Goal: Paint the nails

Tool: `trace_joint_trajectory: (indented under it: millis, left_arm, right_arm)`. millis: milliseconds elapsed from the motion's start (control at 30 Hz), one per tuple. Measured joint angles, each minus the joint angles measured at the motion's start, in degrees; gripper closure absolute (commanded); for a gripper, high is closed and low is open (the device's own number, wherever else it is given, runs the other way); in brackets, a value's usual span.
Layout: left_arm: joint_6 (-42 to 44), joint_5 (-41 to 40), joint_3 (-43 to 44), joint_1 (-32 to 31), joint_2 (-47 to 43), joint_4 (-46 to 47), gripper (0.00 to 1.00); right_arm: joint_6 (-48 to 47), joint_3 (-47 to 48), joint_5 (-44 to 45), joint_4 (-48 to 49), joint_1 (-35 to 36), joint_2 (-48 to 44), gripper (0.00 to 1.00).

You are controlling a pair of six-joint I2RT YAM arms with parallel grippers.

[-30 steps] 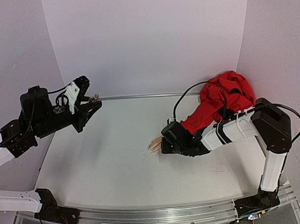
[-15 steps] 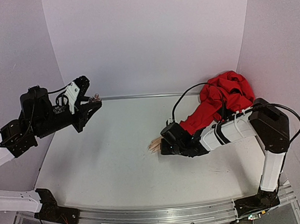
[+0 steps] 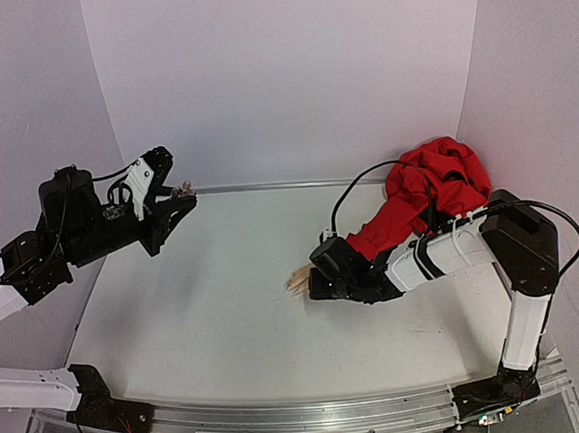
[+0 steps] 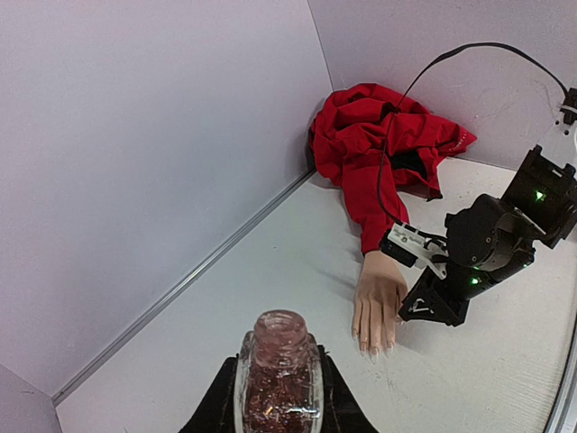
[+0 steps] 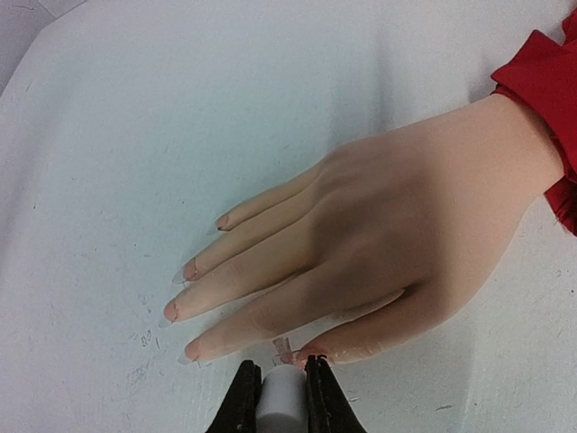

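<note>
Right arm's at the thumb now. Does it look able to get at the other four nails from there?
Probably yes: the nails lie flat and uncovered beside the right gripper, shut on its white cap, with nothing between.

Light bright, even, diffuse in all 3 views; white bench (image 3: 228, 322) evenly lit. Right wrist view: mannequin hand (image 5: 379, 225) sharp, thin soft shadow on bench along its little-finger side; nails (image 5: 191, 269) crisp. Right pincer (image 5: 281, 372) + white cap (image 5: 283, 404) just below hand, slightly soft, v. close to lens. Left wrist view: bottle (image 4: 279, 379) well in front of hand, a bit soft; bench rim right of hand bows, wide-angle. Top view: hand small, nails too small to make out.
</note>
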Motion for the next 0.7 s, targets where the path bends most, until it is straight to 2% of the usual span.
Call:
trace_joint_trajectory:
  millis: [700]
  left_arm:
    - [-0.02,0.02,0.0,0.0,-0.02,-0.02,1.0]
  right_arm:
    - [0.04,-2.4,-0.04,1.14,0.0,-2.14,1.0]
